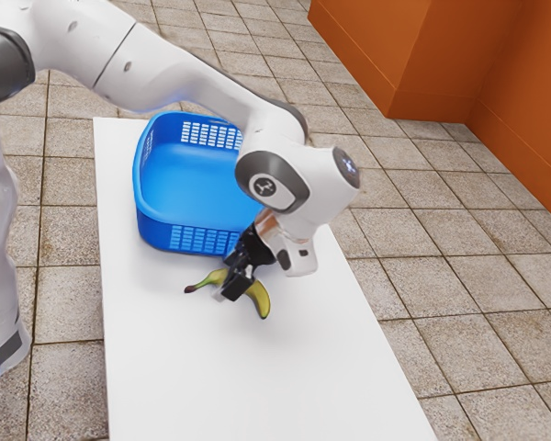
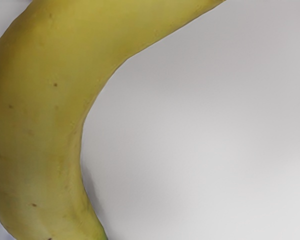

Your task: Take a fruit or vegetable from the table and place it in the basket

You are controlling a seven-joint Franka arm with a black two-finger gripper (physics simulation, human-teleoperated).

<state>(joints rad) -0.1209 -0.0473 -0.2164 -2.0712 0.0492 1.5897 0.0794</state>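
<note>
My black gripper (image 1: 232, 288) is low over the middle of a yellow banana (image 1: 260, 301) in the exterior view, hiding part of it. Both ends of the fruit stick out, the dark tip toward the exterior view's left. Whether the gripper is open or shut on it cannot be told. Very near the hand, the curved banana (image 2: 40, 115) appears large in the wrist view, with white tabletop beside its inner curve. The blue basket (image 1: 161, 233) stands on the table close by, and the arm covers one of its corners.
The white table (image 1: 193, 377) extends toward the exterior view's bottom, its long edge running down past the banana on the exterior view's right. The basket's raised, slotted walls stand just beyond the hand. Orange cabinets (image 1: 367, 55) are across the tiled floor.
</note>
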